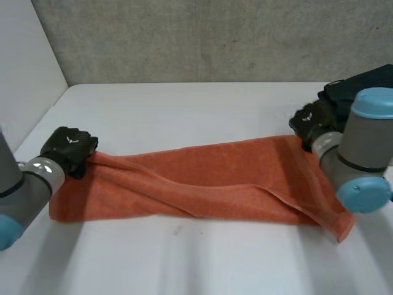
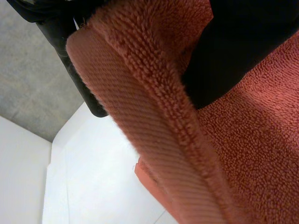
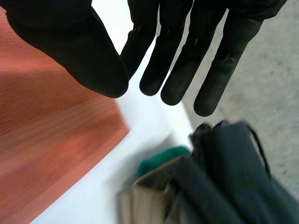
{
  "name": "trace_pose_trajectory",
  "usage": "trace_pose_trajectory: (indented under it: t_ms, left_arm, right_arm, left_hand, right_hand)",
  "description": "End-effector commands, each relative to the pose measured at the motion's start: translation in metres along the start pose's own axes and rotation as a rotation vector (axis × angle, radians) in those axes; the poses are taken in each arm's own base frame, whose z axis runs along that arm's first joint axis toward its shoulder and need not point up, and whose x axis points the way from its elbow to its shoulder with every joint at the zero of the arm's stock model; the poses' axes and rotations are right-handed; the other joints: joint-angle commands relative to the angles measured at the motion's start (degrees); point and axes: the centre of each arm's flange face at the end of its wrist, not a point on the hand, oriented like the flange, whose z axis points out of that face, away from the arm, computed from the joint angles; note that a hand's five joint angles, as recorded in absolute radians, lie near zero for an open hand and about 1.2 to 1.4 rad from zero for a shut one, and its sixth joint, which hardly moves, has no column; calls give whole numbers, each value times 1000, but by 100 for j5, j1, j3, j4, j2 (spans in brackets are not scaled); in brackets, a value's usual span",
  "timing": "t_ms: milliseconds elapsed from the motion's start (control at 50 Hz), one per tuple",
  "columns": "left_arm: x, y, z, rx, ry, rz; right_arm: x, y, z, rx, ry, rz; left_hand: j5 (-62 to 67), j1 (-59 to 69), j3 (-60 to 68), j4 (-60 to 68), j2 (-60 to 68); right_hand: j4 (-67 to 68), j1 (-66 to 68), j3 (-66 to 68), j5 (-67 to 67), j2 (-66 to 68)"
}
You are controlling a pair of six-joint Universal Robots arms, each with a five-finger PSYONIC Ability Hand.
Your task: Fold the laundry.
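- An orange towel lies stretched lengthwise across the white table, loosely rumpled, with a long fold running along its middle
- The left robot hand sits at the towel's left end, at the far corner, where the cloth is bunched up against it
- In the left wrist view this robot hand is clenched on the towel: the woven hem runs between a dark finger behind the cloth and the black part of the hand pressing on the terry side
- The right robot hand is at the towel's far right corner
- In the right wrist view its fingers are straight and spread, released, grasping nothing; the towel's corner lies on the table under the thumb, apart from the fingertips
- A pile of clothes in dark grey, green and beige lies on the table just beyond the right fingertips, near the towel's corner but not touching it
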Motion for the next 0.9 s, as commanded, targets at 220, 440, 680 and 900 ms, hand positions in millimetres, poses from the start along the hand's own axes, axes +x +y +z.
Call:
trace_pose_trajectory:
  t_ms: [220, 440, 680, 900]
  left_arm:
    - [21, -11, -8, -2, 13, 5]
    - [17, -25, -24, 49, -5, 9]
    - [14, -26, -23, 51, -12, 8]
    - [13, -26, -23, 52, -13, -34]
  right_arm:
    - [24, -7, -21, -94, 129, 225]
    - [20, -4, -124, -273, -139, 482]
    - [-29, 36, -153, -231, -113, 489]
    - [-49, 59, -124, -209, -62, 472]
  left_hand:
    - [1430, 1269, 1149, 1095, 1121]
    - [1430, 1269, 1149, 1095, 1121]
    - [1430, 1269, 1149, 1095, 1121]
    - [1430, 1269, 1149, 1095, 1121]
  right_hand:
    - [-4760, -4366, -4721, -4732, -4679]
    - [-4760, -4366, -4722, -4732, -4679]
    - [-4576, -4181, -4537, -4547, -4495]
    - [-1052, -658, -1013, -1024, -971]
